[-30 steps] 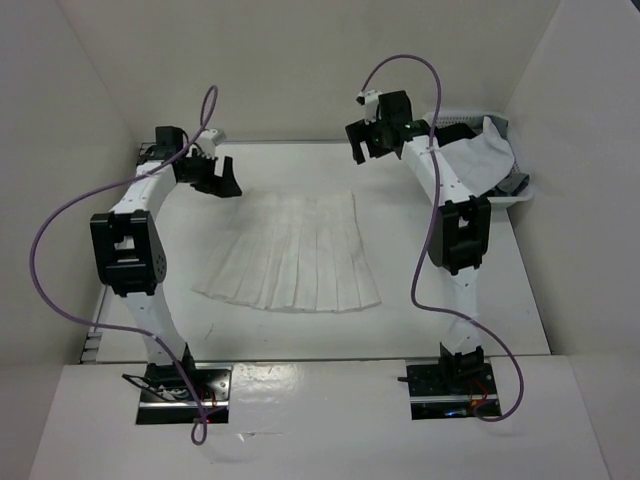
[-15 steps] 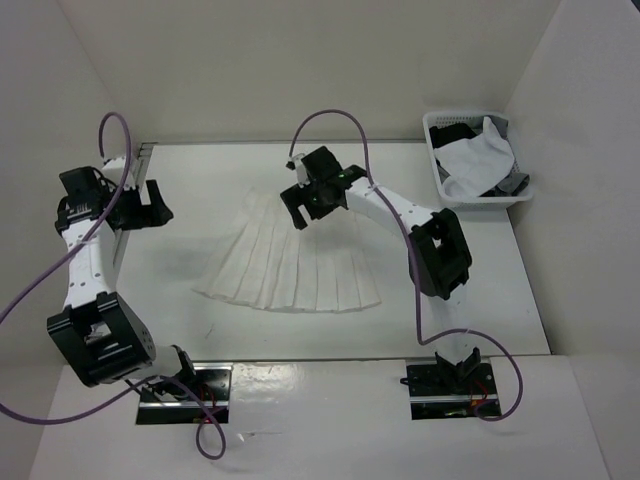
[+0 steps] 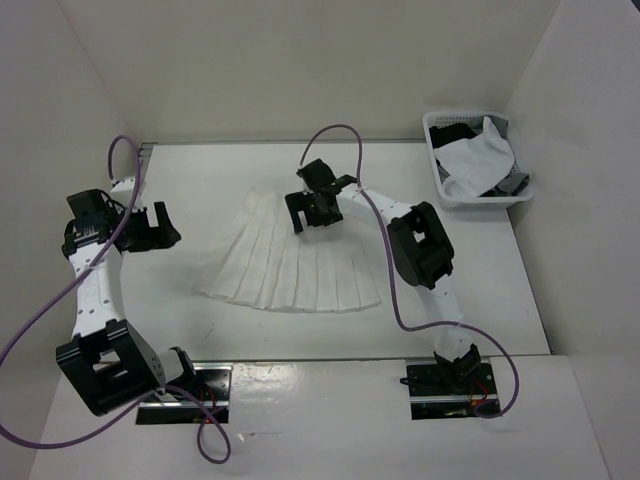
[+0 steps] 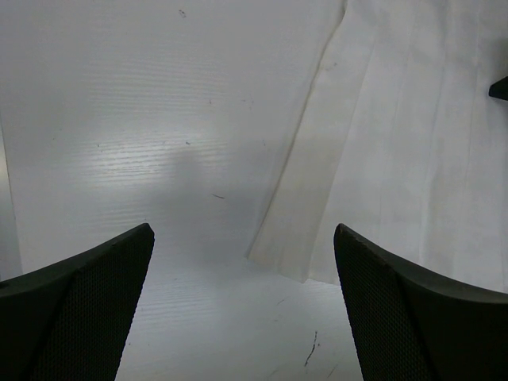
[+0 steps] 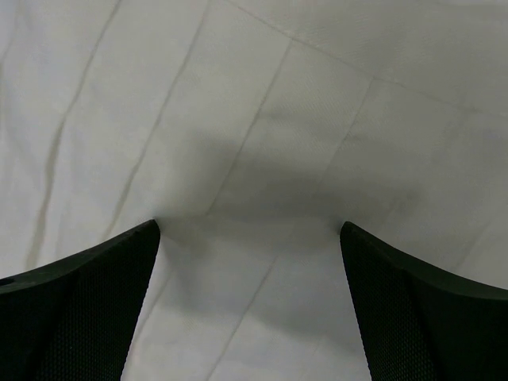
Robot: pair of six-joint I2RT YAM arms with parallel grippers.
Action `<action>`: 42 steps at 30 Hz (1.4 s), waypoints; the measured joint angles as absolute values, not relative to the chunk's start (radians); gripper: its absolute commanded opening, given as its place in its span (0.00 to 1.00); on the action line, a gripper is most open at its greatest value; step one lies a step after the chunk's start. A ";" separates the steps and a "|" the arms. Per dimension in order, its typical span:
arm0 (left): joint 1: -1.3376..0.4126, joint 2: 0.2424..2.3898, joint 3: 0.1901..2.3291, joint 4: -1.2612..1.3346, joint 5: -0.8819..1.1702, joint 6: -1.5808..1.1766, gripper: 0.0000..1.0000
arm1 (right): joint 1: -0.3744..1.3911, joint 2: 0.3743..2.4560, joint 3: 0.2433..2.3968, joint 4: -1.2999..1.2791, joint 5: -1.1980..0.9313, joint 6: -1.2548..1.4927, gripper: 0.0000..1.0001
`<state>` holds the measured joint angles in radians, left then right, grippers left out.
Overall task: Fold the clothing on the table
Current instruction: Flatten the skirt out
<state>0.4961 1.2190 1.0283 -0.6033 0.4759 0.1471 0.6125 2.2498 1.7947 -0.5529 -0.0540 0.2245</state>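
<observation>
Across the middle of the large matte white table [image 3: 200,180], the white pleated skirt-like garment of thin fabric [image 3: 295,265] lies spread flat in a fan, its narrow end toward the far wall and its wide hem toward the arm bases. No part is turned over on itself, so I judge that the folding has not begun. The right hand [image 3: 317,220] hangs over the narrow far end, jaws spread wide and holding nothing. Its wrist view shows only pleated cloth between the two dark fingers [image 5: 79,317], with their shadow close beneath. That suggests the hand is low over the fabric, though whether the tips touch cannot be told. The placement fits a grip at the waist, the shortest edge, from which the garment could be carried over onto itself. The left hand [image 3: 165,225] is also wide open and empty, above bare table off the garment's left side. Its wrist view looks at the slanting side edge and one corner of the skirt, just ahead of the fingers. It is probably waiting clear of the garment while the right hand works alone. At the far right corner a small white slotted plastic basket [image 3: 436,165], holding a plain white cloth [image 3: 470,160] and dark grey garments [image 3: 515,185], stands well apart from the skirt.
</observation>
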 measured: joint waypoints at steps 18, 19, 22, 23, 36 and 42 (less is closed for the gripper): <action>0.496 1.219 1.008 -0.598 0.476 0.155 1.00 | 0.753 2.310 1.845 -0.531 0.170 0.210 0.98; 0.496 1.219 1.008 -0.598 0.476 0.155 1.00 | 0.753 2.310 1.844 -0.531 0.169 0.205 0.98; 0.496 1.219 1.008 -0.598 0.476 0.155 1.00 | 0.753 2.305 1.833 -0.522 0.155 0.179 0.98; 0.496 1.219 1.008 -0.598 0.476 0.156 1.00 | 0.753 2.298 1.819 -0.515 0.141 0.164 0.98; 0.496 1.219 1.008 -0.598 0.489 0.159 1.00 | 0.750 2.152 1.596 -0.510 -0.008 -0.053 0.98; 0.496 1.219 1.008 -0.598 0.497 0.159 1.00 | 0.768 2.099 1.519 -0.510 -0.014 -0.063 0.98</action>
<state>0.4961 1.2190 1.0077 -0.5983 0.4973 0.1585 0.7685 2.0991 1.5188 -0.5102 -0.0139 -0.0628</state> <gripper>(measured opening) 1.000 0.983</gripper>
